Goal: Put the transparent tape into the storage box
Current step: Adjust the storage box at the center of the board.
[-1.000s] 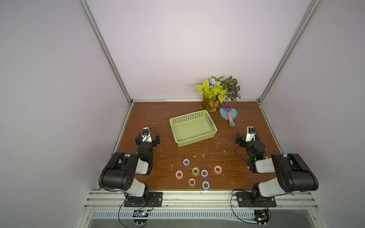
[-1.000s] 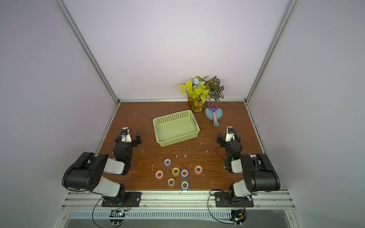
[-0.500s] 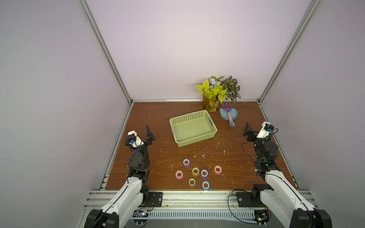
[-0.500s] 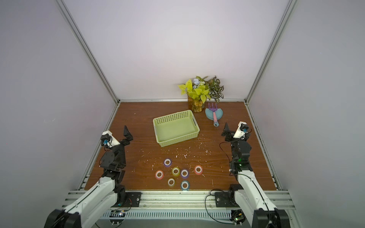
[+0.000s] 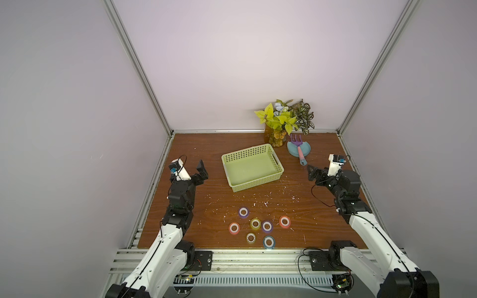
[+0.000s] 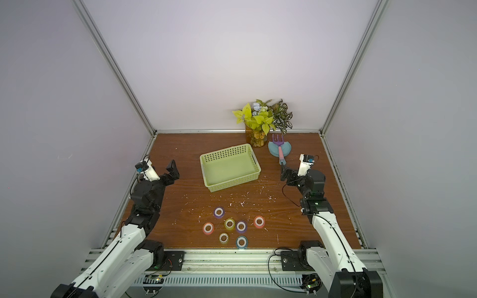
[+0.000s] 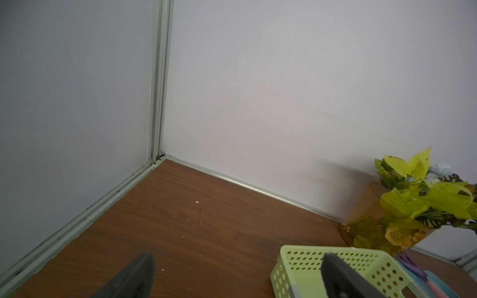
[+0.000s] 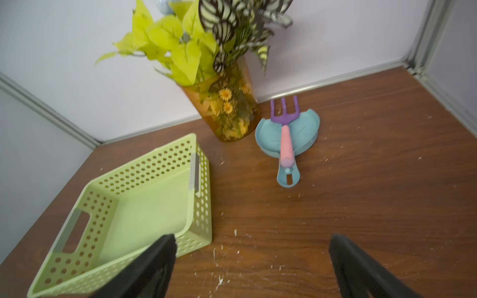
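Looking from above, in both top views the storage box (image 5: 258, 181) (image 6: 233, 181) stands a little turned on the brown bench (image 5: 206, 149) (image 6: 180, 147), and nothing lies in it. The transparent tape (image 5: 251, 237) (image 6: 223, 238) lies flat near the front edge of the bench, well apart from the box, among six coloured rolls (image 5: 267, 226) (image 6: 241, 226). At the back wall a vase (image 5: 277, 135) (image 6: 256, 140) holds yellow-green leaves. Just beside it a blue scoop (image 5: 293, 151) (image 6: 273, 149) carries a small rake (image 5: 299, 148) (image 6: 280, 151).

The left arm reaches forward along the left side. Its tool (image 5: 200, 174) (image 6: 172, 172) hangs above the bench, left of the box, with the jaws spread and nothing between them. The right arm reaches forward along the right side. Its tool (image 5: 312, 173) (image 6: 285, 172) is near the handle end of the scoop, also spread and with nothing in it.

In the left wrist view the two dark tips of the left tool (image 7: 240, 260) stand wide apart. Behind one tip is a corner of the box (image 7: 296, 271), and the vase (image 7: 374, 219) is further back.

In the right wrist view the right tool (image 8: 253, 242) is wide apart too, over bare bench with white crumbs. The box (image 8: 198, 214) has only its plain floor inside, and the scoop (image 8: 307, 129) holds the rake (image 8: 285, 136).
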Controlling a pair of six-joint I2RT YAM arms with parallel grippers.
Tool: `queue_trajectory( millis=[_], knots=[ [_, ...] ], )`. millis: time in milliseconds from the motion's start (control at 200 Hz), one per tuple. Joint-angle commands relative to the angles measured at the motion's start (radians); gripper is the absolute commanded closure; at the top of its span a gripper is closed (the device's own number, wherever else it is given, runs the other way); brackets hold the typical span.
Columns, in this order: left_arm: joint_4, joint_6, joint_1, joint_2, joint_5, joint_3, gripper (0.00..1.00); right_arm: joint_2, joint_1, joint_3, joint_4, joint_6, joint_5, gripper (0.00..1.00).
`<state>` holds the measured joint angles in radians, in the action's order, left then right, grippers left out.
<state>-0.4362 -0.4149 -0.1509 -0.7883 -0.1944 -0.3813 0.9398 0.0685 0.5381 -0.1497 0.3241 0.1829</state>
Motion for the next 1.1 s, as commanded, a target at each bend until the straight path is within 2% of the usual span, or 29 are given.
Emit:
queue_trajectory(
  millis=[0, 310, 495, 676, 1096],
  knots=[
    [0.074, -0.06, 0.014, -0.042, 0.104, -0.049, 0.01, 0.022, 0.046, 0.065, 0.106, -0.041, 0.096, 0.0],
    [0.158, -0.076, 0.013, -0.288, 0.308, -0.169, 0.01, 0.14, 0.244, 0.155, 0.209, -0.038, -0.026, 0.0],
    [0.169, -0.074, -0.016, -0.441, 0.38, -0.221, 0.01, 0.234, 0.295, 0.202, 0.219, -0.001, -0.079, 0.01],
    [0.093, -0.102, -0.036, -0.537, 0.481, -0.219, 0.01, 0.291, 0.296, 0.227, 0.175, 0.011, -0.054, 0.01],
    [0.068, -0.108, -0.047, -0.631, 0.552, -0.246, 0.01, 0.614, 0.276, 0.46, 0.166, -0.009, 0.127, 0.01]
  ],
)
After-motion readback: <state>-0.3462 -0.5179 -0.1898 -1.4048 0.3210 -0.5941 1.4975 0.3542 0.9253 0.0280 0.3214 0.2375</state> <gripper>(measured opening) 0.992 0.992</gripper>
